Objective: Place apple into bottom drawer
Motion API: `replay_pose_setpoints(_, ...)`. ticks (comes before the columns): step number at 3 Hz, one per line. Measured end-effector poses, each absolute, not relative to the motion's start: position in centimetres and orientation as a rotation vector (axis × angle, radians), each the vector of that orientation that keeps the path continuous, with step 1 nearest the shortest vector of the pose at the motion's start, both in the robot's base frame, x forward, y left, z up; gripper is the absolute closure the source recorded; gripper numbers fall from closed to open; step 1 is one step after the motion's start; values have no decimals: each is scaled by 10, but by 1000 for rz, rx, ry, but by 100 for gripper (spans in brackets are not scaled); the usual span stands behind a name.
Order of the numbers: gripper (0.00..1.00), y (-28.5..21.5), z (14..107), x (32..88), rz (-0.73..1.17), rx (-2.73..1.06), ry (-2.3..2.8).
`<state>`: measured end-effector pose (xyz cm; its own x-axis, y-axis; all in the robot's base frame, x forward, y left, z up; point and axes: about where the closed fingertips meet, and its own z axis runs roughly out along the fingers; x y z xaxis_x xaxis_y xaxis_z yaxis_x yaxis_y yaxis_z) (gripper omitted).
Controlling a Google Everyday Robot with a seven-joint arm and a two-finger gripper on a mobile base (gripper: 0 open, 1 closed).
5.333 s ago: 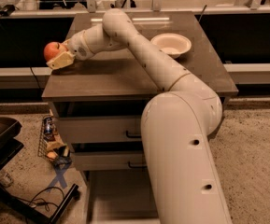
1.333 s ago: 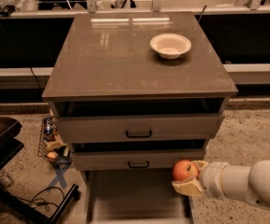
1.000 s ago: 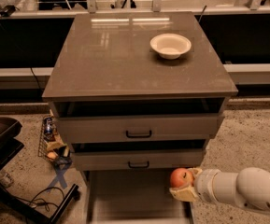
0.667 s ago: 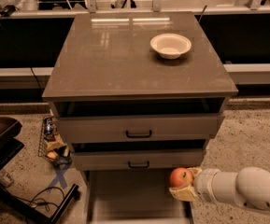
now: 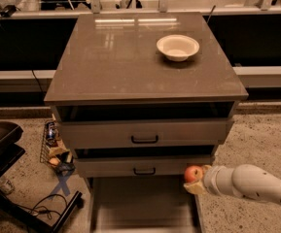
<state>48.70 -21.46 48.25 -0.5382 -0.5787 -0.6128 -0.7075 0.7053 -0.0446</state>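
Note:
The red-orange apple (image 5: 193,173) hangs just below the middle drawer's right end, with my gripper (image 5: 196,180) shut on it. My white arm reaches in from the lower right. The apple sits above the right side wall of the bottom drawer (image 5: 142,203), which is pulled out as a wide shallow grey tray with a bare floor.
A white bowl (image 5: 177,46) stands on the cabinet top (image 5: 106,57) at the back right. Two upper drawers with black handles (image 5: 145,140) are pushed in. A wire basket of clutter (image 5: 55,149) and a dark cart (image 5: 4,169) stand at the left on the floor.
Five seconds ago the apple was at the cabinet top's left edge; now it is low at the right. Over the last second it shifted slightly right and up.

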Motion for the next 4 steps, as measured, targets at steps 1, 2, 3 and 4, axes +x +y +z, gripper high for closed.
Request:
replay_pose_setpoints(1,100,-271,422,514,152,-1031,2345)
replay_pose_setpoints(2,100,-329,390,501,75,-1036,2378)
replay_pose_setpoints(3,100,-329,390,501,75,-1036,2378)
replay_pose_setpoints(4,100,-317,357,497,108,-1044,2398)
